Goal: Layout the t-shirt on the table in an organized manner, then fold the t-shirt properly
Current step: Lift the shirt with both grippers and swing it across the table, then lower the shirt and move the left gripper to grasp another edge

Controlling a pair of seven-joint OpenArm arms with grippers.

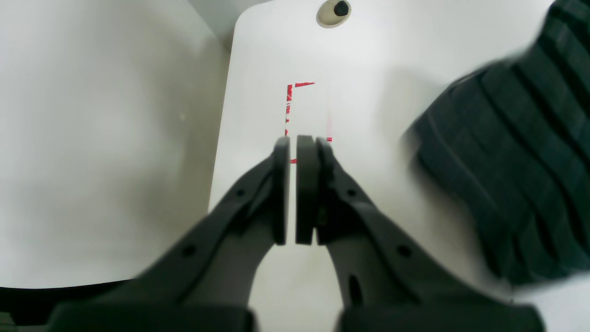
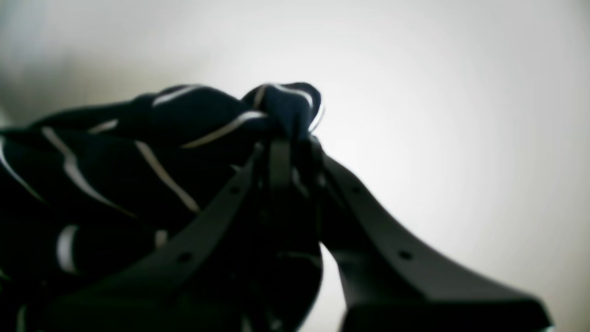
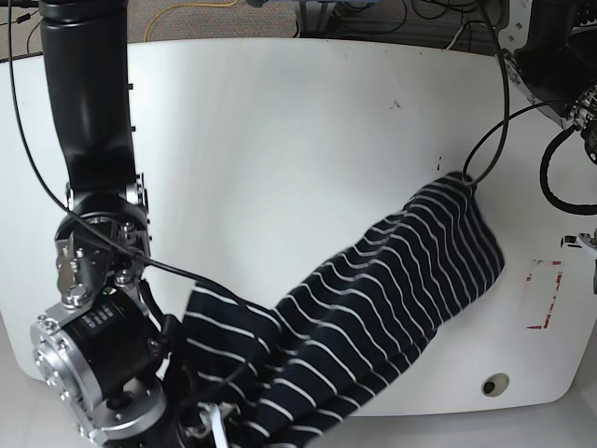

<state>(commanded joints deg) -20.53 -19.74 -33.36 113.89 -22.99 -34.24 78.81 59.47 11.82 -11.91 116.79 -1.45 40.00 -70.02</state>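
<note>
The dark navy t-shirt [image 3: 392, 289] with thin white stripes lies bunched in a long diagonal band across the white table [image 3: 280, 140], from the near left to the right side. My right gripper [image 2: 290, 147] is shut on a fold of the t-shirt [image 2: 138, 152] at its near-left end. My left gripper [image 1: 292, 143] is shut and empty, above the bare table [image 1: 359, 55] by the red tape rectangle [image 1: 289, 99]. The t-shirt [image 1: 516, 161] is blurred to that gripper's right, apart from it.
A round grommet hole [image 1: 333, 12] sits beyond the tape; it also shows in the base view [image 3: 493, 385] near the front right corner, next to the tape rectangle [image 3: 550, 299]. Black cables [image 3: 494, 131] hang at the right. The big right arm [image 3: 89, 187] stands at the left.
</note>
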